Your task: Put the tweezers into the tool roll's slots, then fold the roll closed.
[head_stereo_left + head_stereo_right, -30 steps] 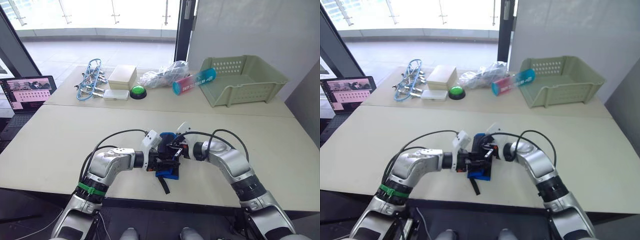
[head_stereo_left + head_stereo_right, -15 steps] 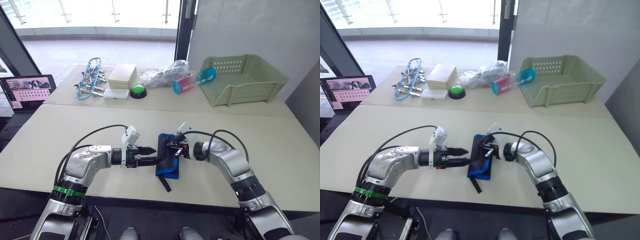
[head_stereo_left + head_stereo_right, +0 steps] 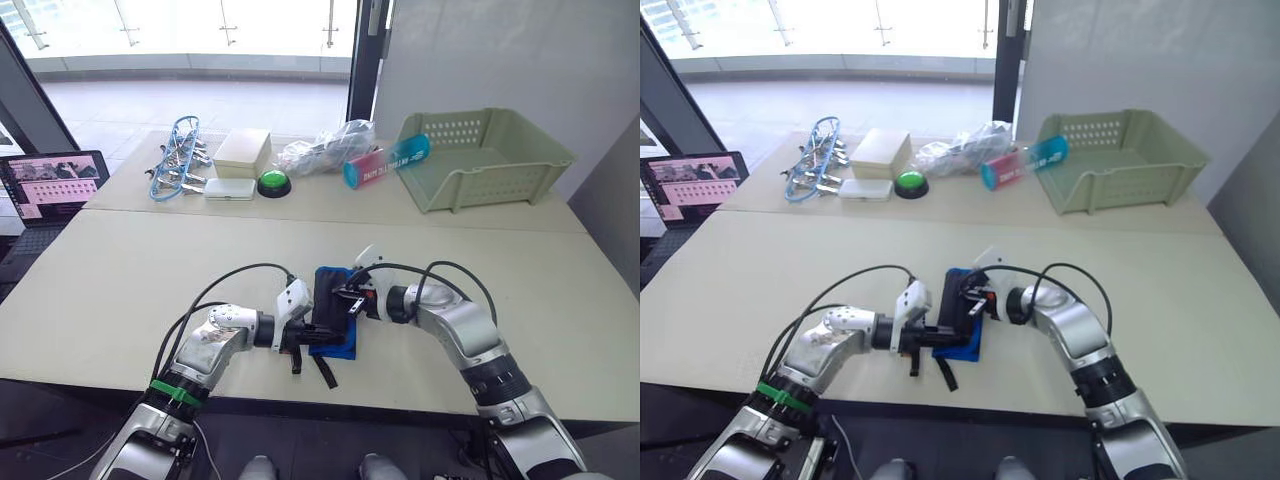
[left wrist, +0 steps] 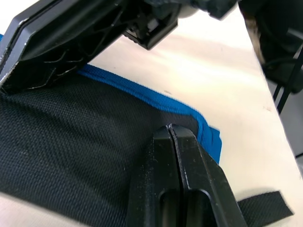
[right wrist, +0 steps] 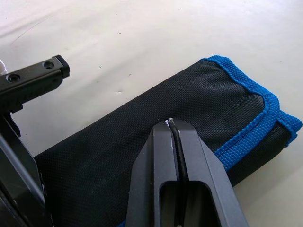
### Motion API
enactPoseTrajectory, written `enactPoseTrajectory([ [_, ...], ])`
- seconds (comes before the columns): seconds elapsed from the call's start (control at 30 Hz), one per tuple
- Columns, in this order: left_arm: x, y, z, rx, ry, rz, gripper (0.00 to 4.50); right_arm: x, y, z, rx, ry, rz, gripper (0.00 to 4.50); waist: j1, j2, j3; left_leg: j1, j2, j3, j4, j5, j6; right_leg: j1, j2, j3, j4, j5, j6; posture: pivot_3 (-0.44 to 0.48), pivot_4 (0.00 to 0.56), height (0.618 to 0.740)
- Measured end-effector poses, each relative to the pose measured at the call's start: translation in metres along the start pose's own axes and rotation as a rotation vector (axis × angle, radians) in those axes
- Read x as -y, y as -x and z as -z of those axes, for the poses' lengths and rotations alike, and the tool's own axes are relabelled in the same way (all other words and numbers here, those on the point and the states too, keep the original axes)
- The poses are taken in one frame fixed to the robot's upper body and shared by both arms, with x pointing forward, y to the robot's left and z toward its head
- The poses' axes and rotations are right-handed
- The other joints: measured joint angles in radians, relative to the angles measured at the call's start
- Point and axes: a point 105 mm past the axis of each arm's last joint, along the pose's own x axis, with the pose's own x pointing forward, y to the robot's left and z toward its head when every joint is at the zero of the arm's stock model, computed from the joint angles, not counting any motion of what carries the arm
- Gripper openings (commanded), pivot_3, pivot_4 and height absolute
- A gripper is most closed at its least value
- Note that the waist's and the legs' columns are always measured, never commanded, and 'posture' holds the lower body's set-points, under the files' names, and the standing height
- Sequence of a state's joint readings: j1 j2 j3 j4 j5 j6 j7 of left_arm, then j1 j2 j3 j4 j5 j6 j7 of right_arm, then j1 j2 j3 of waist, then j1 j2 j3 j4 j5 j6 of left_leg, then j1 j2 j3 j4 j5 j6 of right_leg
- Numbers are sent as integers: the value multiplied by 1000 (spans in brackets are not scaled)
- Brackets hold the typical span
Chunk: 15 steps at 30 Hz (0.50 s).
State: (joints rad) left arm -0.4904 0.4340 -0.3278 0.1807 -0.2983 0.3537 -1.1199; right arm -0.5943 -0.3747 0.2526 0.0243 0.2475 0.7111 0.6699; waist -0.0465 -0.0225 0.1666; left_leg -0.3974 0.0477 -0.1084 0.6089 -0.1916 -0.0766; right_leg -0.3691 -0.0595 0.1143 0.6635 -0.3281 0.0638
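Two grippers meet over one object, both with jaws together and nothing between them. Left gripper tips rest on the black fabric of the tool roll, close to its blue edging. Right gripper tips rest on the roll's outer face from the opposite side. Roll lies folded shut on the desk near the front edge, between the two arms; strap trails loose toward the desk edge. No tweezers or slots visible, presumably inside the fold.

Step in hand, as judged: the closing fold, both grippers pressing the flap flat. Next move likely calls for easing off one gripper at a time, watching that the fold does not spring back. Green basket and clamps bundle sit well apart at the far side.
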Motion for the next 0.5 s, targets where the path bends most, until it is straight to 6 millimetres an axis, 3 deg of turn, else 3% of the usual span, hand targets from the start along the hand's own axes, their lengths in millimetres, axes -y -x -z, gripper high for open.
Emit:
enactPoseTrajectory([
  [0.33,2,3,5,-7,-6,12,16,-6,22,-3,104,23,-99,0,-5,0,0,0,0,0,0,0,0,0,0,0,0,0,0,0,150,740],
  [0.5,2,6,6,-14,-8,12,16,-14,16,16,35,3,-130,0,-12,0,0,0,0,0,0,0,1,0,0,0,0,0,0,0,150,740],
])
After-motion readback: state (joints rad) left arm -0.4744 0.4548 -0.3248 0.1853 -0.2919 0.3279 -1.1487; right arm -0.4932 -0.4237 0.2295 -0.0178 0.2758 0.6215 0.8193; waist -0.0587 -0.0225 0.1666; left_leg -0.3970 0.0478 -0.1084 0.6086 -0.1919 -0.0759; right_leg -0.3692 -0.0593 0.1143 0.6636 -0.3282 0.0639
